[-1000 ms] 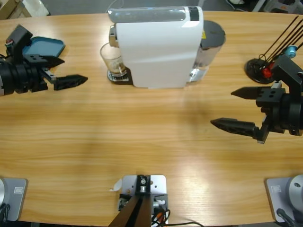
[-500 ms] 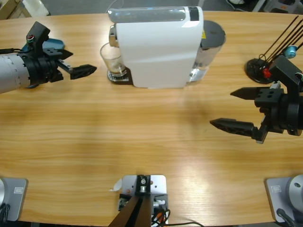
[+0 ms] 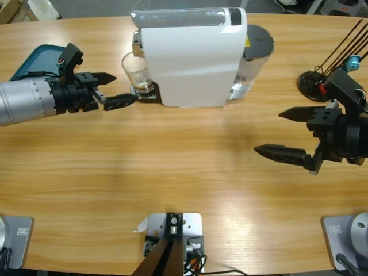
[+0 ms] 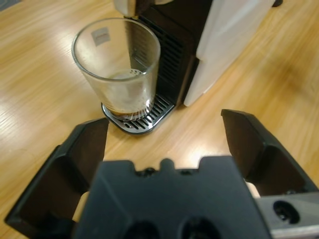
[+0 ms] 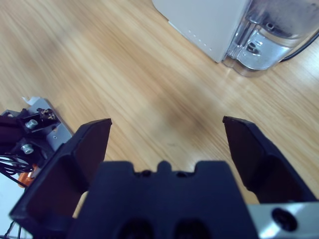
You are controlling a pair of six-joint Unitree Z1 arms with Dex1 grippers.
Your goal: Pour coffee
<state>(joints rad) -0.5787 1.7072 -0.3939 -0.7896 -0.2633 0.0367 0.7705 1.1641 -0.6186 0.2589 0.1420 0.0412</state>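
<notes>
Left gripper (image 3: 117, 89) open, just left of glass (image 3: 137, 71) holding coffee (image 4: 127, 110) on machine (image 3: 192, 54) tray. Right gripper (image 3: 287, 133) open, well right.

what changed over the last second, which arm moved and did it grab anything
The left gripper has swung in from the table's left edge toward the glass on the coffee machine's drip tray, jaws open on either side of its path, nothing held yet. The teal tray behind it is more exposed. The right gripper, glass and machine stayed put.

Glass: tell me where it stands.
High view, upper left of centre: the glass stands on the drip tray against the white coffee machine.
</notes>
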